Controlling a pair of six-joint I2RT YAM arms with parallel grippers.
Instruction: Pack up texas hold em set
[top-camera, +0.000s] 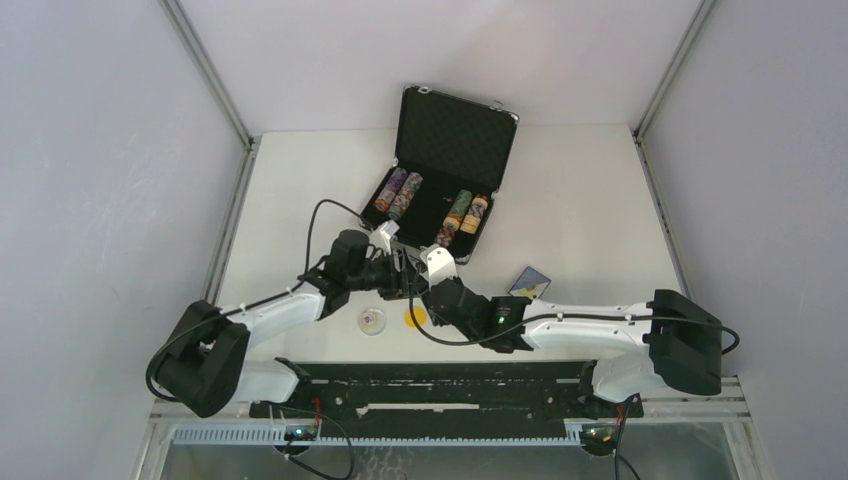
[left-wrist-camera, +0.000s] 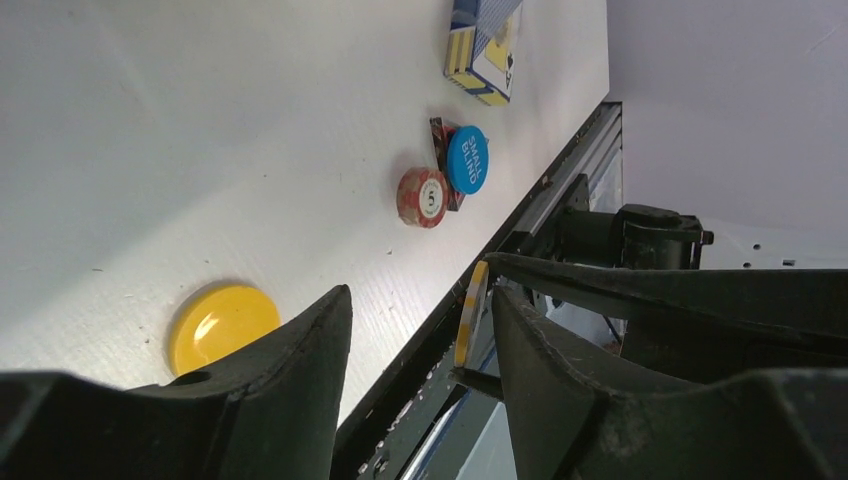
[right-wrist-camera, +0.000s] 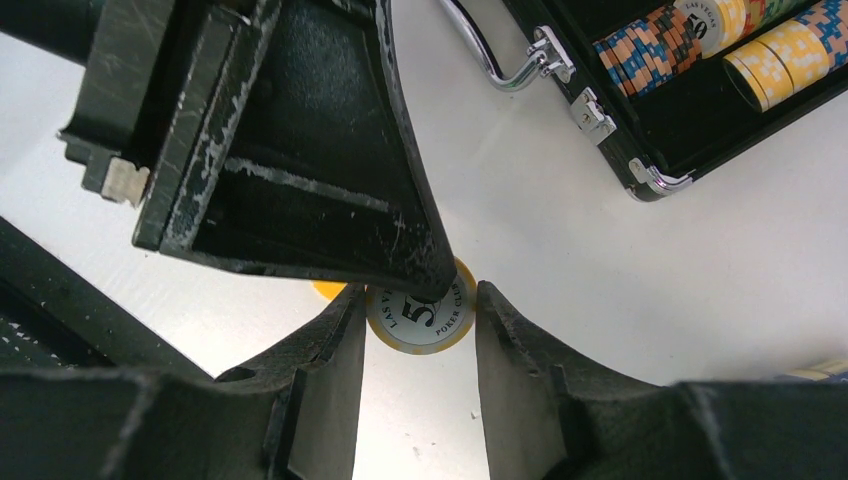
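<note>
Right wrist view has the yellow 50 chip (right-wrist-camera: 418, 312) pinched by its rim in your right tool (right-wrist-camera: 417, 300), held above the table (right-wrist-camera: 600, 260) just short of the open briefcase (right-wrist-camera: 600, 110). Your left tool (left-wrist-camera: 420, 300) stands spread around the chip, so this looks like a hand-over. Make sure one tool grips firmly before the other lets go, then carry the chip to the briefcase.
</note>
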